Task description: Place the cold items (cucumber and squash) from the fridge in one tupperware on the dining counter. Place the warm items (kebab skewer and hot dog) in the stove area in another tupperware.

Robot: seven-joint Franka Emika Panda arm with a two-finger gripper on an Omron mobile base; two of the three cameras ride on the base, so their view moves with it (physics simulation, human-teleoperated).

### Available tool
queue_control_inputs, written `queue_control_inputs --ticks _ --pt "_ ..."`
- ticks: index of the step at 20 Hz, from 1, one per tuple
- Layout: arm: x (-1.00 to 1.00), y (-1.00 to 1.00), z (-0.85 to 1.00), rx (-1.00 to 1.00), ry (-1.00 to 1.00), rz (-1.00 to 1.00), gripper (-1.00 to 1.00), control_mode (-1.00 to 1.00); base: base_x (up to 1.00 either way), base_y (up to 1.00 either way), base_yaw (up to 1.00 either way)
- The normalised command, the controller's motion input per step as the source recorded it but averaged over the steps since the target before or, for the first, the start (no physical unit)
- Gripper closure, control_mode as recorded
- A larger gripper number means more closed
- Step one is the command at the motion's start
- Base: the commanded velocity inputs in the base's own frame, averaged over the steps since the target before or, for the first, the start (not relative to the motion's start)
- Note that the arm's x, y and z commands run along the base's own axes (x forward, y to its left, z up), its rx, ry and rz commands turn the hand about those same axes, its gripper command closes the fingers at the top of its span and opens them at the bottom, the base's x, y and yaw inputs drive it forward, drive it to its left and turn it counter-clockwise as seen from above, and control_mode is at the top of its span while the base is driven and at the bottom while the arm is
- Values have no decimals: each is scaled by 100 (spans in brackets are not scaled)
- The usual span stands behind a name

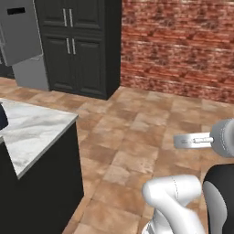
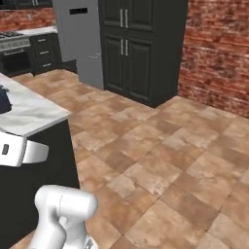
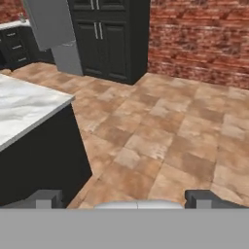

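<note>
My gripper [image 3: 124, 199] is open; its two dark fingertips [image 3: 46, 198] stand wide apart at the bottom of the hand view with nothing between them, over bare tiled floor. The grey fridge [image 2: 80, 39] stands far ahead, left of tall dark cabinets [image 2: 129, 48]; in the left base view its door panel [image 1: 20, 32] looks swung out. The marble dining counter [image 1: 32, 128] is close on my left. The cucumber, squash, kebab skewer, hot dog and tupperware are out of view.
A dark object [image 2: 4, 99] sits at the counter's left edge, cut off by the frame. The stove [image 2: 14, 48] stands against the back wall at far left. A red brick wall [image 1: 183, 45] runs along the right. Open terracotta floor [image 3: 160, 126] lies ahead.
</note>
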Motion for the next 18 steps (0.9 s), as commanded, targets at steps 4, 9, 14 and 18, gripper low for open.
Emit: queue_control_inputs --ticks 4,9,14,18 --pt "0 0 0 0 0 0 -100 100 97 -78 38" --pt "0 0 0 0 0 0 -100 100 93 -80 37" --pt "0 0 0 0 0 0 -100 100 90 -82 37" --pt "0 0 0 0 0 0 -100 100 89 -82 36"
